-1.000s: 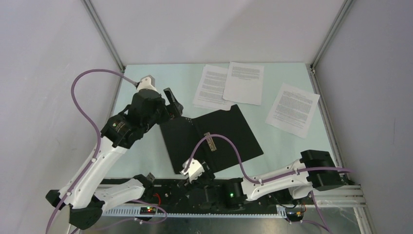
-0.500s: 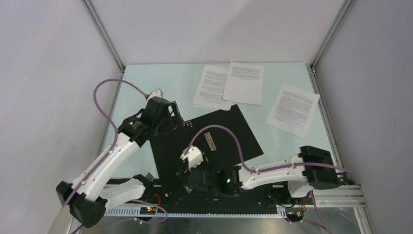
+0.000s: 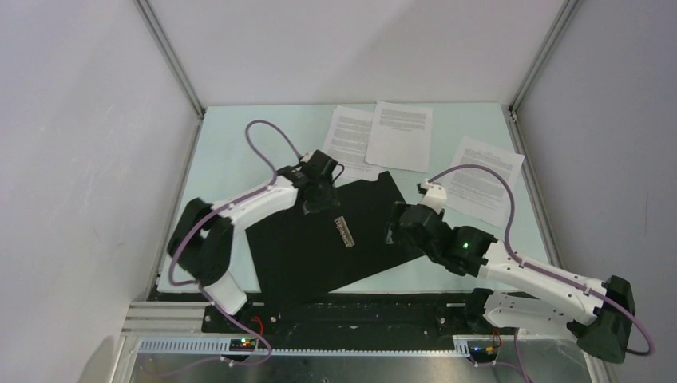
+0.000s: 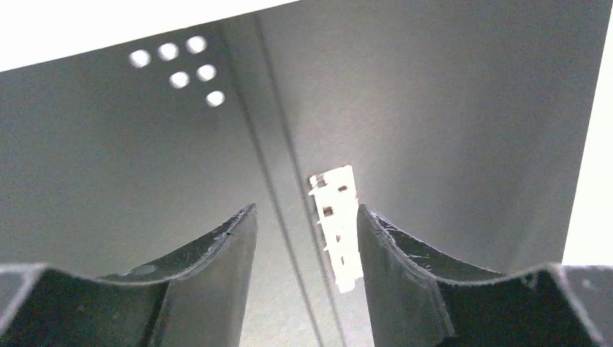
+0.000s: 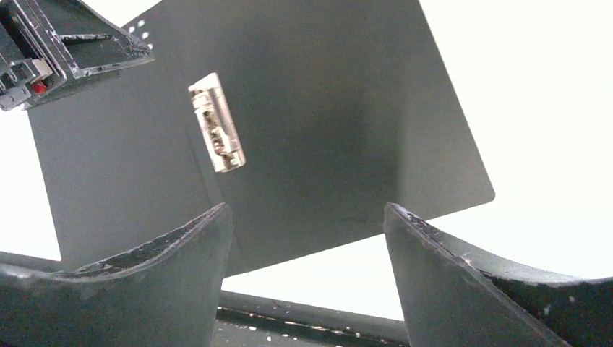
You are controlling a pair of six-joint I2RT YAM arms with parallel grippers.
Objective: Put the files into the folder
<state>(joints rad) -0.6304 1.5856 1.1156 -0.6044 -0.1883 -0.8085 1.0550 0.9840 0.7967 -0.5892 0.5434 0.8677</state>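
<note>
Both pincers were seen open and empty. The left pincer [image 4: 307,217] was poised over the folder [image 3: 319,255], with the metal clip [image 4: 336,228] framed between its parted fingers. The right pincer [image 5: 305,213] was poised above the folder's right edge. The folder was laid open, black inside up, on the counter [image 3: 239,144]. Beyond it the files [image 3: 400,136] were spread, two overlapped and the third sheet [image 3: 480,179] apart at the right. Their print was too small to be read.
</note>
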